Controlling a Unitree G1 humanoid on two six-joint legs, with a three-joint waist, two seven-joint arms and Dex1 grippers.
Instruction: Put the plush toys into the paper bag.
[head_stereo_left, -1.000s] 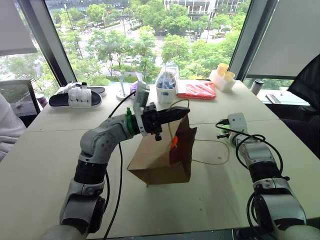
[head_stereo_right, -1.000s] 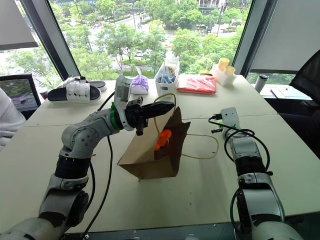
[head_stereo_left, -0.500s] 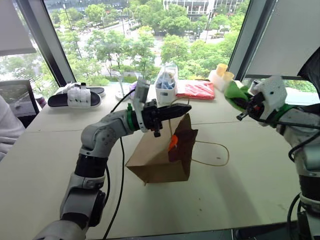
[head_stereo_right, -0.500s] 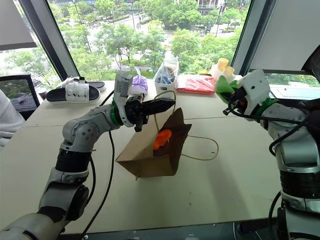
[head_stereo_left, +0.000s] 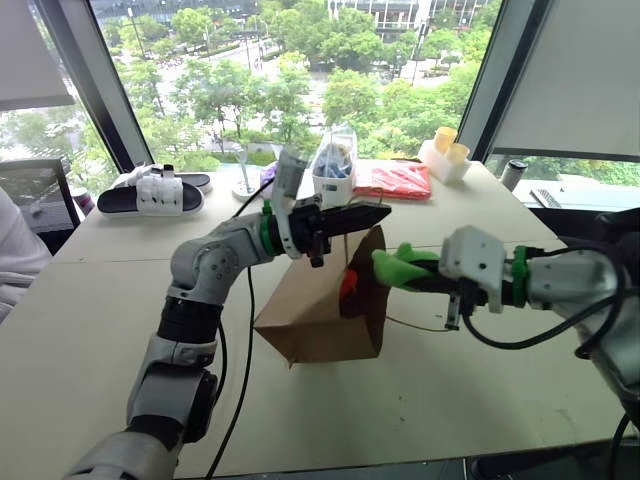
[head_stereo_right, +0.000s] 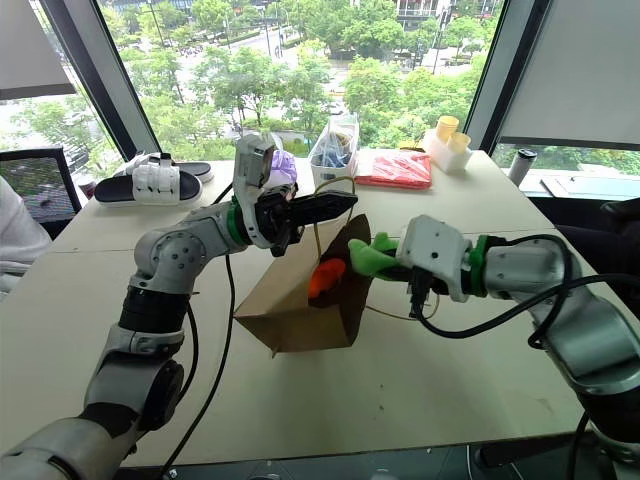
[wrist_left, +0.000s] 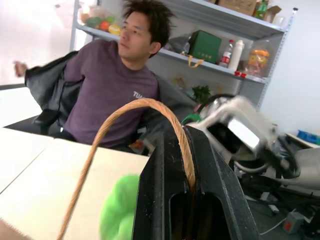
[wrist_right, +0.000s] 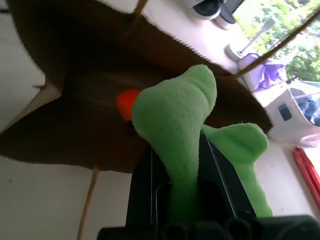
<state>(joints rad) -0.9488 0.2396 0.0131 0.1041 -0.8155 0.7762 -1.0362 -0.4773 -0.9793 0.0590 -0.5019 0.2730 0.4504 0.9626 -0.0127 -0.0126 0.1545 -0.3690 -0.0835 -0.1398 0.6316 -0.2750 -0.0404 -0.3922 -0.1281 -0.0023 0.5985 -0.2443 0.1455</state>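
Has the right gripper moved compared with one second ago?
Yes. The right gripper, holding the green plush toy, came from the table's right side to the paper bag mouth.

Orange plush toy (head_stereo_right: 327, 277): mostly hidden inside paper bag (head_stereo_right: 300, 310), only upper part visible at mouth; white patch not discernible. Green plush toy (wrist_right: 182, 130): lower part hidden between right gripper (wrist_right: 176, 175) fingers. Bag interior dark, bottom not visible. Left gripper (wrist_left: 186, 172): fingers cut off by frame bottom; handle cord (wrist_left: 120, 115) disappears between them, probably pinched. Contents of clear container (head_stereo_left: 332, 170) too small to identify.
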